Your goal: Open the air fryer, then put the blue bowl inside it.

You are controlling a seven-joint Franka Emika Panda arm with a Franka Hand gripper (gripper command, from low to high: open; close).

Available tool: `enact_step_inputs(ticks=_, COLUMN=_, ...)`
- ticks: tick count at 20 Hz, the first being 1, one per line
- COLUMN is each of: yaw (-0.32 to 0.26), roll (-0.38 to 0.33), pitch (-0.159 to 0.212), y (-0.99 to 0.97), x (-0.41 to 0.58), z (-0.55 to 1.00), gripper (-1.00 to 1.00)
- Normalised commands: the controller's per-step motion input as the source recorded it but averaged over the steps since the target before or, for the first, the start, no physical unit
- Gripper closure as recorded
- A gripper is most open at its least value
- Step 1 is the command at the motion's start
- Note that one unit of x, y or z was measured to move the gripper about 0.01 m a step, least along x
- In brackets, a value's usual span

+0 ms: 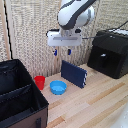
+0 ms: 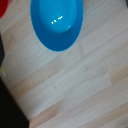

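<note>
The blue bowl (image 1: 58, 87) sits upright on the wooden table, and it also fills much of the wrist view as the blue bowl (image 2: 56, 22). My gripper (image 1: 62, 51) hangs high above the table, over and a little behind the bowl. Its two blue-tipped fingers (image 1: 55, 52) are spread apart with nothing between them, so it is open. The black air fryer (image 1: 111, 50) stands at the exterior view's right. Its handle (image 1: 102, 57) sticks out of the drawer front, which looks flush with the body. No fingers show in the wrist view.
A red cup (image 1: 39, 82) stands just beside the bowl toward the exterior view's left, and its edge (image 2: 2, 7) shows in the wrist view. A dark navy panel (image 1: 74, 73) leans behind the bowl. A large black fabric bin (image 1: 20, 95) fills the exterior view's lower left.
</note>
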Motion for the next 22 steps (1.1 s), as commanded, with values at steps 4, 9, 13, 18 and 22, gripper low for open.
enact_step_inputs(ticks=4, yaw=-0.355, roll=-0.072, pitch=-0.056, y=-0.08, x=0.136, z=0.06, gripper=-1.0)
enact_step_inputs(ticks=9, yaw=-0.288, roll=-0.161, pitch=-0.01, y=-0.16, x=0.166, z=0.05, gripper=-1.0)
enact_step_inputs(ticks=13, yaw=-0.223, roll=-0.253, pitch=0.021, y=-0.21, x=0.199, z=0.04, gripper=-1.0)
enact_step_inputs(ticks=18, yaw=-0.173, roll=-0.326, pitch=0.048, y=-0.22, x=0.198, z=0.04, gripper=-1.0)
enact_step_inputs(ticks=22, yaw=-0.127, roll=-0.368, pitch=0.022, y=-0.25, x=0.135, z=0.0, gripper=-1.0)
